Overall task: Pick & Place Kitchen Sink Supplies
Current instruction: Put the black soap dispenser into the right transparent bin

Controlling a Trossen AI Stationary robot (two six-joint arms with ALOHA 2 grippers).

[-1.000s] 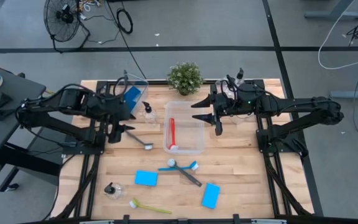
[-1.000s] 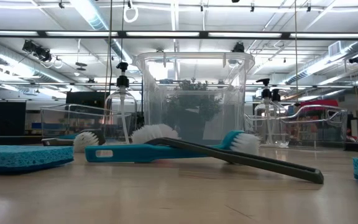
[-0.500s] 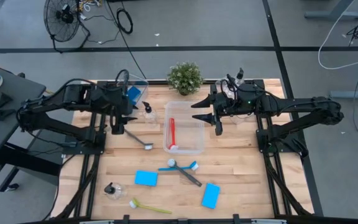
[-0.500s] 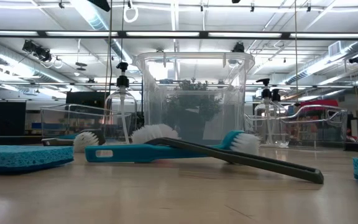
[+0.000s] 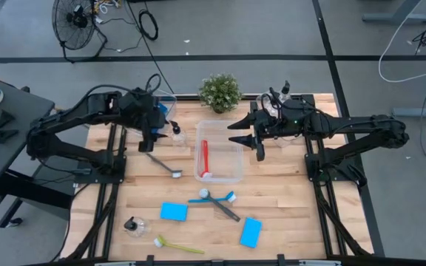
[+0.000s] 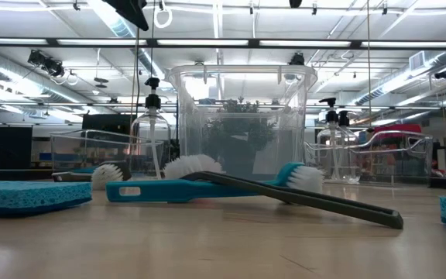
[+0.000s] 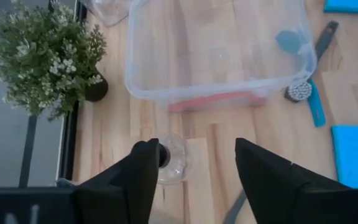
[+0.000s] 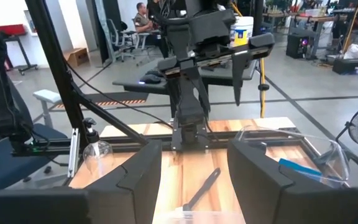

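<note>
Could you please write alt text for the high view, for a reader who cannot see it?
Seen from above, the left gripper, open, hangs by a pump bottle and a grey brush, while the right gripper, open, waits beside a clear bin holding a red brush. Blue sponges, more brushes and another bottle lie nearer the front edge.

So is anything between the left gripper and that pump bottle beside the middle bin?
Nothing visible. The left gripper hangs open above the table, and the pump bottle stands just beside it, showing between its fingers in the left wrist view. The grey brush lies clear of it.
</note>
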